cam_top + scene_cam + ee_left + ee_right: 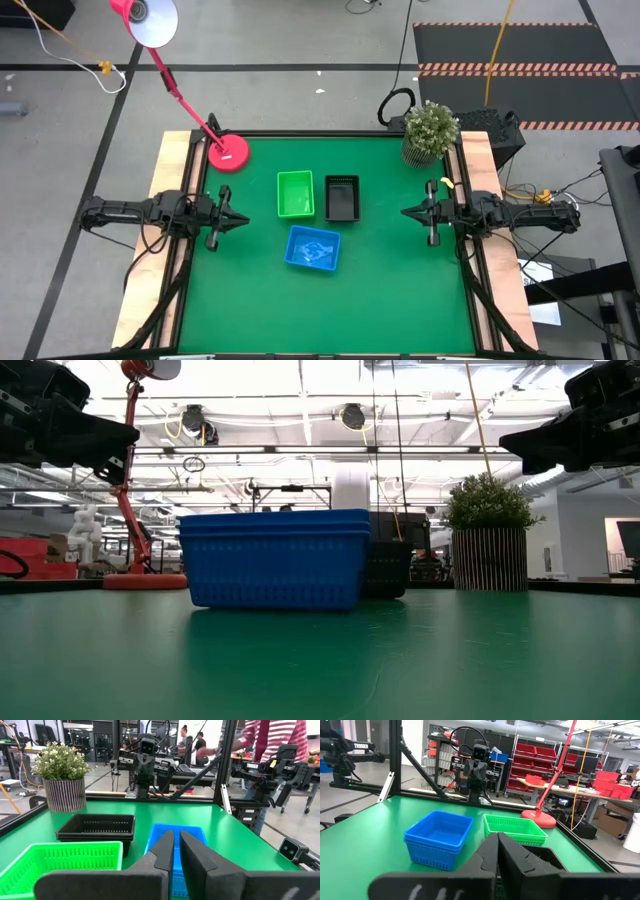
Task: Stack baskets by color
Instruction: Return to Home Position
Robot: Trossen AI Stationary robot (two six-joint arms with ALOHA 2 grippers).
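Observation:
Three stacks of nested baskets rest on their bases mid-table: a green stack (pixel 295 193), a black stack (pixel 342 197) beside it to the right, and a blue stack (pixel 313 248) nearer the front edge. In the low view the blue stack (pixel 275 558) hides most of the black one (pixel 388 568). My left gripper (pixel 246 218) hovers level at the table's left edge, shut but for a thin slit (pixel 176 834), pointing at the baskets. My right gripper (pixel 405 212) hovers level at the right edge, shut (pixel 497 835). Neither touches anything.
A pink desk lamp stands with its round base (pixel 228 152) on the far left of the green mat. A potted plant (pixel 430 130) sits at the far right corner. Bare mat (pixel 400 290) lies along the near edge. People (pixel 272 740) move in the room beyond.

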